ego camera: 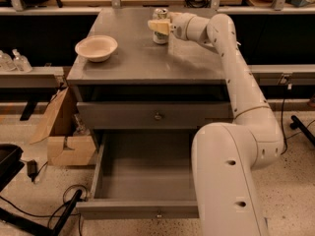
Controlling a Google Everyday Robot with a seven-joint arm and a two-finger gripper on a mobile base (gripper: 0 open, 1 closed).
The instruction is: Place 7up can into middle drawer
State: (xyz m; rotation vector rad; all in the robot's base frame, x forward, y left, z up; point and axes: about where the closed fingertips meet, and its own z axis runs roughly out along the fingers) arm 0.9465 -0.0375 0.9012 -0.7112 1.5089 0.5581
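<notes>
Reaching over the cabinet top (142, 63), my gripper (158, 26) comes in from 3 o'clock right against the upright 7up can (161, 13) near the middle of the top, grasped or not I can't tell, with the middle drawer (123, 209) pulled open at 6 o'clock.

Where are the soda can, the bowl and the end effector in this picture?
soda can (160, 14): camera view, on its silver top; it stands near the middle of the cabinet top (128, 65).
bowl (96, 47): camera view, on its bare inside.
end effector (158, 26): camera view, on its cream tip, right at the can.
</notes>
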